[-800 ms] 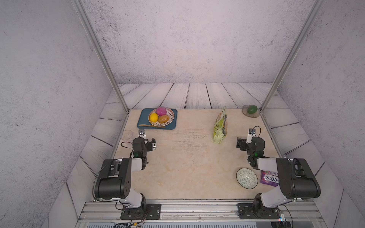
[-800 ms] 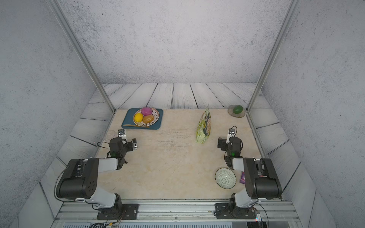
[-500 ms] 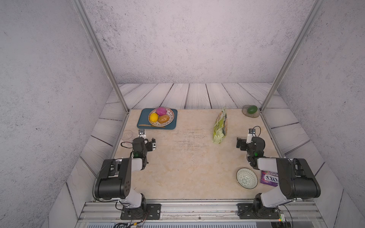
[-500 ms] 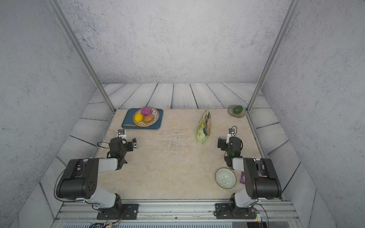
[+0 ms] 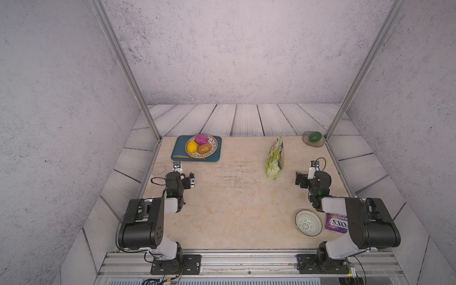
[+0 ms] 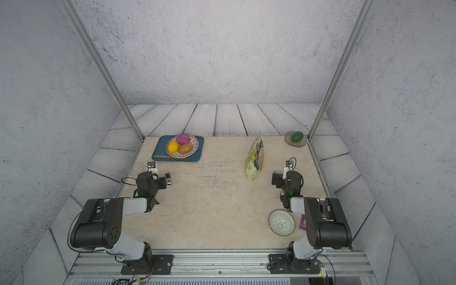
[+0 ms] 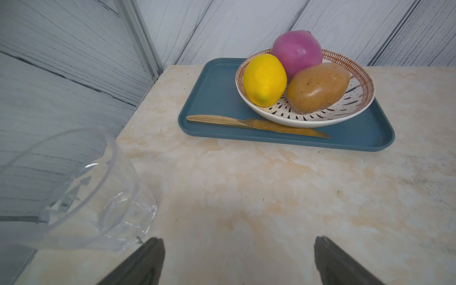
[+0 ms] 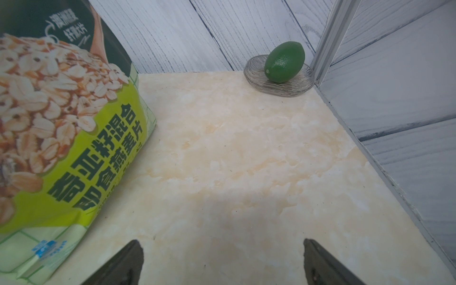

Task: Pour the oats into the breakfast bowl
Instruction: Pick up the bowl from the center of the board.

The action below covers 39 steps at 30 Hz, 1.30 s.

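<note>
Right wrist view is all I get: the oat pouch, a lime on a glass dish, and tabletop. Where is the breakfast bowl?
Observer: The breakfast bowl stands at the near edge of the table, close to the right arm and its base.
Operator: Anything next to it?
Observer: A purple candy bag lies beside it, partly hidden under that arm.
Operator: And the left side?
Observer: The left claw is open and holds nothing.
</note>
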Motion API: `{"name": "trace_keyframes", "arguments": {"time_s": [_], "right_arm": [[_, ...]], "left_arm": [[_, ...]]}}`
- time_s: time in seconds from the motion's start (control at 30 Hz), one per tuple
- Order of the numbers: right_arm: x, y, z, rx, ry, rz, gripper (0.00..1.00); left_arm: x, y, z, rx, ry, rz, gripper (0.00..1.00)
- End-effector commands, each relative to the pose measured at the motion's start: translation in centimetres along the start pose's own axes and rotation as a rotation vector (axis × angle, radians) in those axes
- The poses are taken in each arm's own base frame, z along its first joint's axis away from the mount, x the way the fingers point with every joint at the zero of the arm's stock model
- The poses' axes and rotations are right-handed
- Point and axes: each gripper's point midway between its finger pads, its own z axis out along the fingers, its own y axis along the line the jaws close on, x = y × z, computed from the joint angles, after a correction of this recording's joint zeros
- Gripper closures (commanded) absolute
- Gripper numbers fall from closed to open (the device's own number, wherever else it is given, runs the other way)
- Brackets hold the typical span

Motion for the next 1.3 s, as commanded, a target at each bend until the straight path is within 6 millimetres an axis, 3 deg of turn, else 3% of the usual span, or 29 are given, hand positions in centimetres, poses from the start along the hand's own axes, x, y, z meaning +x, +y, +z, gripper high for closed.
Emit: {"name": "trace_keyframes", "arguments": {"time_s": [0.0, 0.13, 0.27, 0.37, 0.5, 0.57, 0.77, 0.9, 1.07, 1.17, 1.27], "right_arm": [[-3.2, 0.1, -1.5, -0.008, 0.014, 0.002, 0.01], [-5.7, -3.3, -5.0, 0.193, 0.167, 0.189, 0.01], [-3.8, -8.0, -10.6, 0.572, 0.358, 0.487, 0.01], [-3.8, -7.0, -11.8, 0.491, 0.461, 0.478, 0.01], [-4.7, -5.8, -13.1, 0.402, 0.460, 0.508, 0.01], [-5.1, -4.9, -13.7, 0.345, 0.450, 0.529, 0.01], [-5.1, -3.3, -15.4, 0.234, 0.405, 0.601, 0.01], [-4.8, -1.9, -16.5, 0.136, 0.384, 0.605, 0.01], [-4.9, -2.5, -18.4, 0.150, 0.337, 0.610, 0.01], [-6.0, -2.5, -19.8, 0.131, 0.286, 0.626, 0.01], [-7.0, -2.7, -21.2, 0.129, 0.234, 0.668, 0.01]], "left_arm": [[-3.9, 1.3, -0.9, -0.072, -0.001, -0.035, 0.00], [-7.3, 3.7, -3.5, -0.213, 0.176, -0.215, 0.00], [-7.5, 3.4, -5.1, -0.180, 0.307, -0.351, 0.00], [-8.0, 0.8, -6.0, -0.019, 0.328, -0.355, 0.00], [-8.2, -0.9, -8.9, -0.026, 0.313, -0.301, 0.00], [-8.0, -3.0, -10.6, 0.008, 0.320, -0.266, 0.00], [-4.7, -12.8, -15.7, 0.303, 0.460, -0.107, 0.01], [-2.8, -18.4, -19.0, 0.489, 0.517, 0.029, 0.09], [-0.5, -24.3, -22.4, 0.626, 0.571, 0.222, 0.14], [0.7, -28.1, -24.6, 0.727, 0.601, 0.342, 0.15], [1.7, -31.1, -25.4, 0.777, 0.636, 0.441, 0.15]]}}
